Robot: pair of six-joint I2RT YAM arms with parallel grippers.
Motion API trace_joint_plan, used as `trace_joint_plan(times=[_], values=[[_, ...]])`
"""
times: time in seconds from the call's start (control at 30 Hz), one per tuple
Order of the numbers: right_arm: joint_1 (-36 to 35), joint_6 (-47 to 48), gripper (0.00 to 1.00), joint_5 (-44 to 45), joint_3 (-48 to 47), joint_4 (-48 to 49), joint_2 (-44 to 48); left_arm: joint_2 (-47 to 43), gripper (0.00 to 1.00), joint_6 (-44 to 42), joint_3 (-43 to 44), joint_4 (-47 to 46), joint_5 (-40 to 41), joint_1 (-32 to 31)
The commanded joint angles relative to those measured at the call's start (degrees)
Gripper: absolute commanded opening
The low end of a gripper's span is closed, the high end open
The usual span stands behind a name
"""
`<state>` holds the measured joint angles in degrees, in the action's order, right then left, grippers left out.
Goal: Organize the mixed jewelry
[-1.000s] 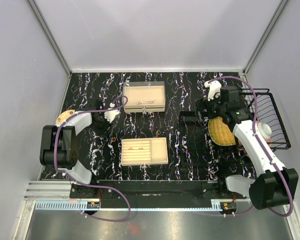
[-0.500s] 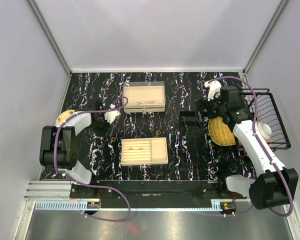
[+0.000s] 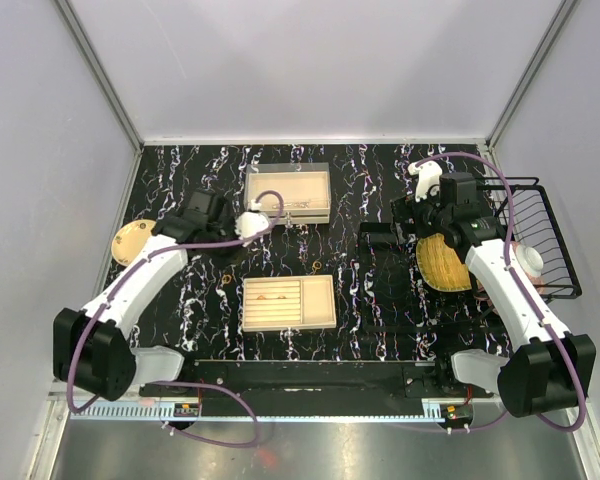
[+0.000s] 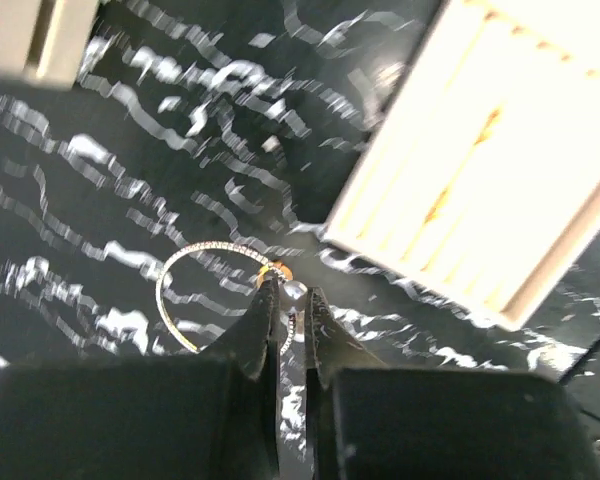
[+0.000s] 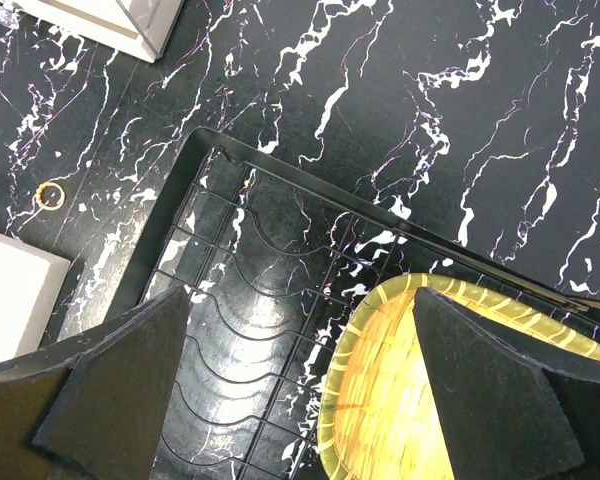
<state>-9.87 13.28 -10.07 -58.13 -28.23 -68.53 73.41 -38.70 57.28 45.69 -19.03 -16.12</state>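
**Overhead and wrist views, sorting under way.**

*What is changing.* The left arm is swinging away from the disc (image 3: 132,240) at the table's 9 o'clock edge. It is reaching inward, toward the gap between the far tray (image 3: 288,195) and the near tray (image 3: 288,303). Its jaws, spread a second ago, are now pressed together. The left claw (image 4: 290,288) is pinching a thin gold hoop (image 4: 210,246) at the hoop's 3 o'clock rim, where a clear bead is sitting. We are reading this as the pick done and the carry beginning, with a compartment yet to be chosen. The hoop is hanging clear of the table (image 4: 100,200), though the wrist picture is smeared.

*What each view is adding.* Only the left wrist view is showing the hoop and the grip; overhead, the arm is hiding both. That view is also showing, at 2 o'clock of the claw, what we are taking for the near tray, with gold pieces lying in its grooves. The overhead view alone is showing both trays and both arms together. The right wrist view is showing the right claw (image 5: 298,300) spread wide and holding nothing. It is hovering over a black rack (image 5: 230,330) and a yellow plate (image 5: 410,400). A loose ring (image 5: 49,195) is lying at its 10 o'clock.
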Motion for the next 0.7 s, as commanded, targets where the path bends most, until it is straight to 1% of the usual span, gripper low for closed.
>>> trace_joint_plan(times=[0.0, 0.07, 0.1, 0.13, 0.17, 0.27, 0.47, 0.67], values=[[-0.4, 0.7, 1.00, 2.8, -0.1, 2.4, 0.3, -1.2, 0.00, 5.1, 3.6, 1.5, -0.1, -11.1], [-0.4, 0.8, 1.00, 4.1, -0.2, 2.7, 0.2, 0.0, 0.00, 7.1, 5.4, 0.6, 0.3, -14.6], [-0.4, 0.8, 1.00, 4.8, -0.2, 2.7, 0.2, 0.5, 0.00, 7.6, 5.9, 0.1, 0.8, -18.0], [-0.4, 0.7, 1.00, 5.0, -0.2, 2.7, 0.4, 1.1, 0.00, 8.1, 6.9, -0.2, 1.4, -19.7], [-0.4, 0.7, 1.00, 5.1, -0.2, 2.8, 0.4, 2.6, 0.00, 8.8, 7.2, -1.4, 2.1, -22.9], [-0.4, 1.0, 1.00, 5.4, -0.2, 2.9, 0.3, 6.6, 0.00, 10.0, 8.7, -3.5, 4.2, -27.8], [-0.4, 1.1, 1.00, 6.6, -0.1, 2.9, 0.3, 15.7, 0.00, 10.5, 12.6, -5.9, 5.5, -34.0], [0.0, 1.2, 1.00, 6.5, 0.1, 3.0, 0.8, 21.5, 0.00, 10.7, 14.6, -8.2, 5.5, -37.5]])
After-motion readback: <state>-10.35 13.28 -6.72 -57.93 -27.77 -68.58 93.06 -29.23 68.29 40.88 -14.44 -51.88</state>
